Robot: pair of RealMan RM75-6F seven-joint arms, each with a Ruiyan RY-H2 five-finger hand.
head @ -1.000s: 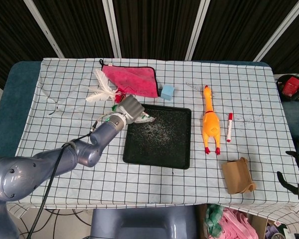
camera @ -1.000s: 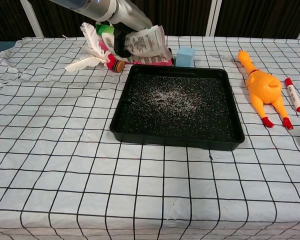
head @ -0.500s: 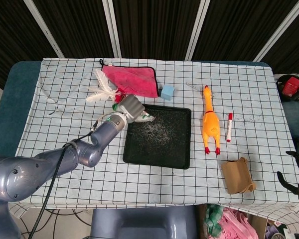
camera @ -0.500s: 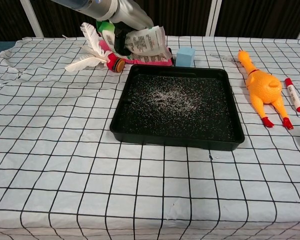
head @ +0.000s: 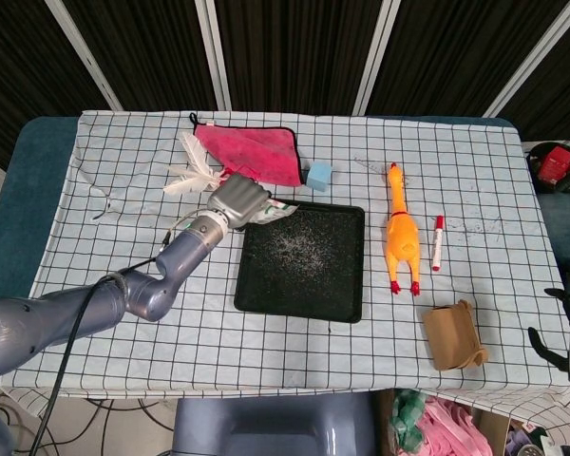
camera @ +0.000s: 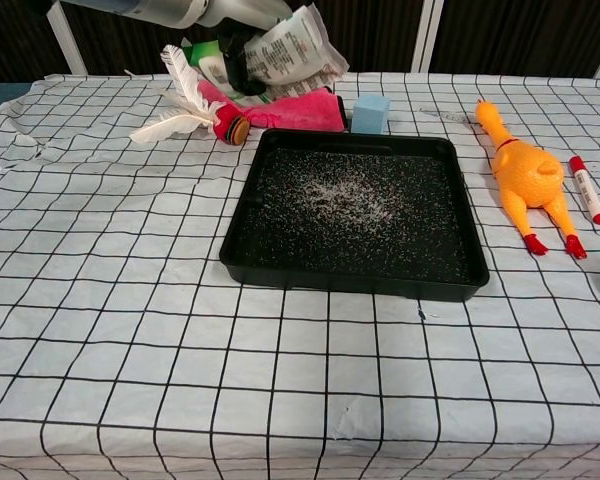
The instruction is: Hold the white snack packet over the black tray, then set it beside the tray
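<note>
Gripping white snack packet (camera: 292,45) | left hand (head: 237,200) | print unreadable

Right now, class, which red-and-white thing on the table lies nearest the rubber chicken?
The marker, just beside the chicken, towards the table's right edge. The shuttlecock, also red and white, lies far off across the tray.

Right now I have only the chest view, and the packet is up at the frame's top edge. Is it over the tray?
Observer: In the head view, the white snack packet, held by the left hand, overlaps only the black tray's far left corner.
Operator: Where is the right hand?
Observer: The right hand is past the table's right front corner.
Operator: Anything near it?
Observer: A brown cardboard piece lies on the cloth, right of the tray.
</note>
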